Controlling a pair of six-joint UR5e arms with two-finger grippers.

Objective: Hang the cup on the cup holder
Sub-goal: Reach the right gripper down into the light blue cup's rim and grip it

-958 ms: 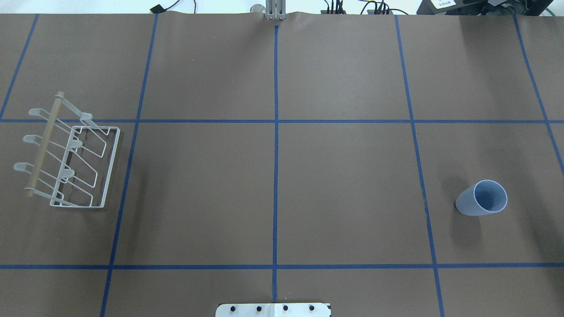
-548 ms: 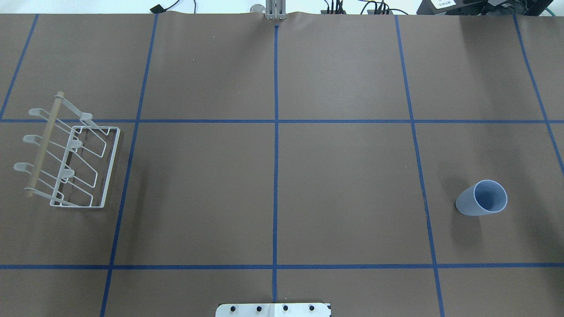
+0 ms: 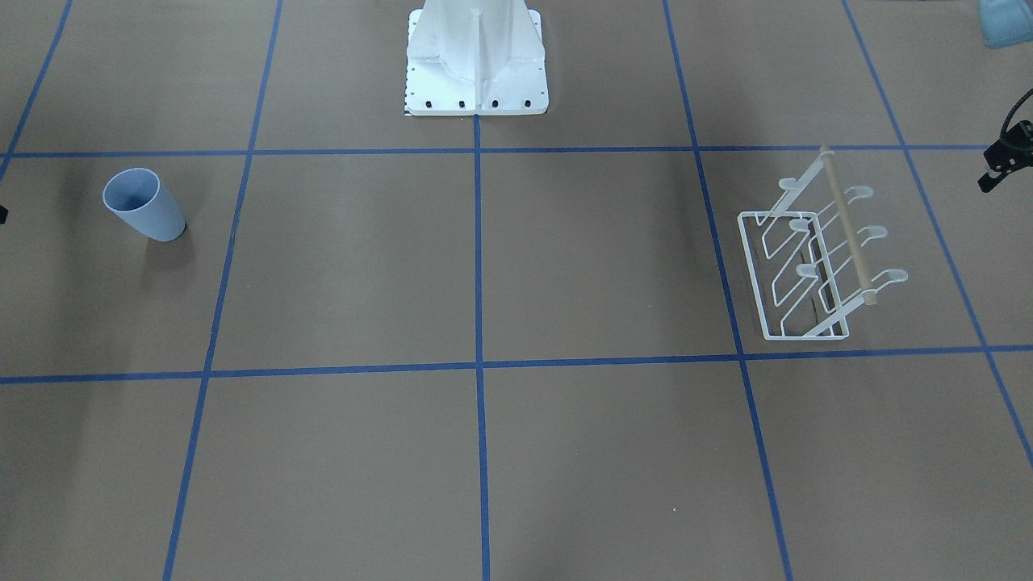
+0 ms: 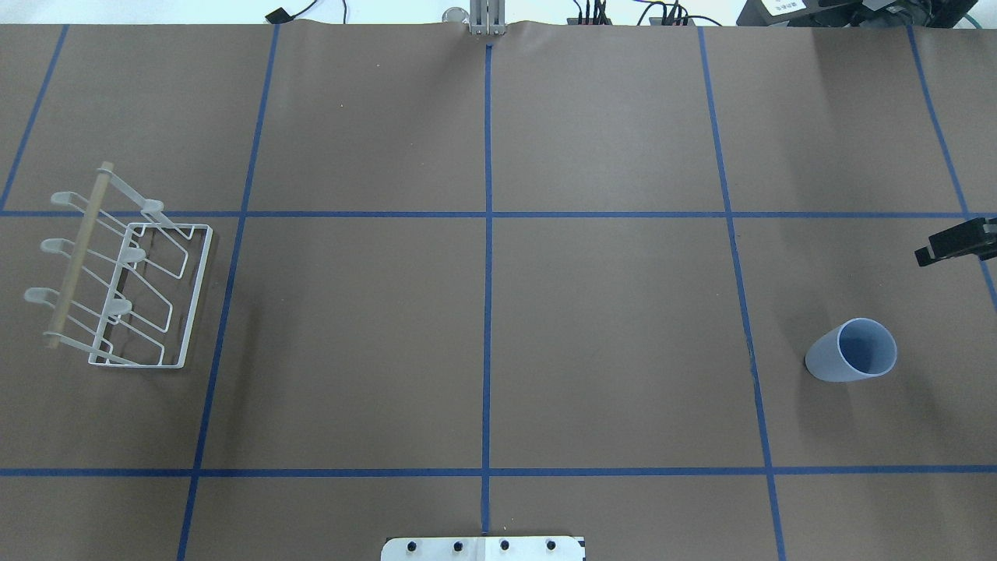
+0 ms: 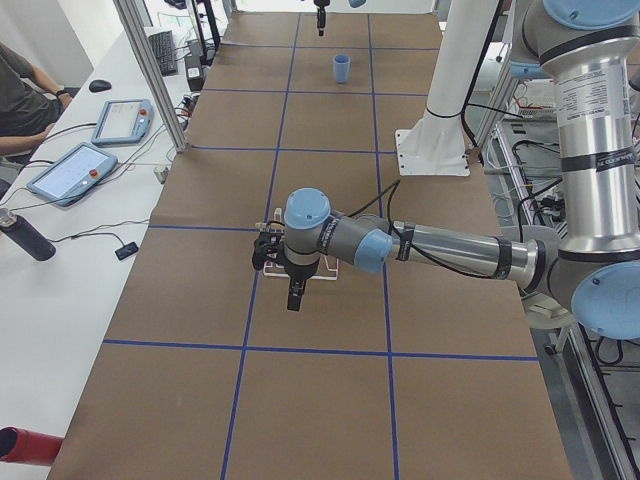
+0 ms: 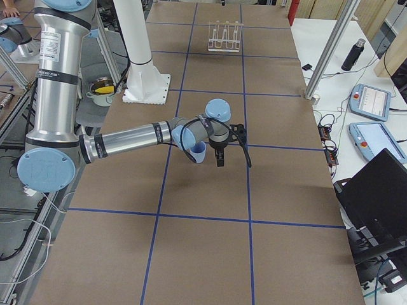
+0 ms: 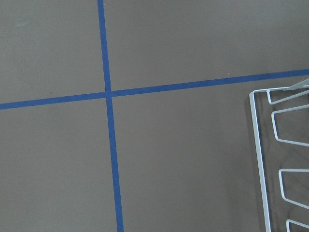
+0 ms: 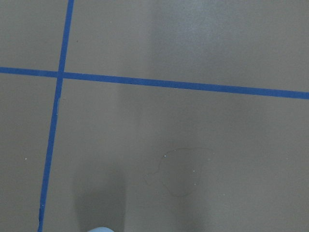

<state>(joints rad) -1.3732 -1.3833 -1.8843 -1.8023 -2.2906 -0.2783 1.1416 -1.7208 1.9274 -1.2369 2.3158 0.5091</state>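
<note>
Right gripper shows only as a black shape at the edge of the overhead view, farther from the robot than the cup and apart from it. Whether its fingers are spread or pressed together cannot be told. In the right side view, the right arm reaches out low and nearly level over the table. Its wrist is bent so the gripper points straight down near the cup.

The left arm holds a matching pose on the other side, level with its wrist bent down. The left gripper hangs above the table near the cup holder, and its state cannot be told either.

The pale blue cup stands upright, mouth up, on the robot's right side of the brown table, touched by nothing. The white wire cup holder, with a wooden rod along its top, sits well apart on the robot's left side, with no cup on its prongs. A white pedestal stands bolted at the robot's edge of the table.
</note>
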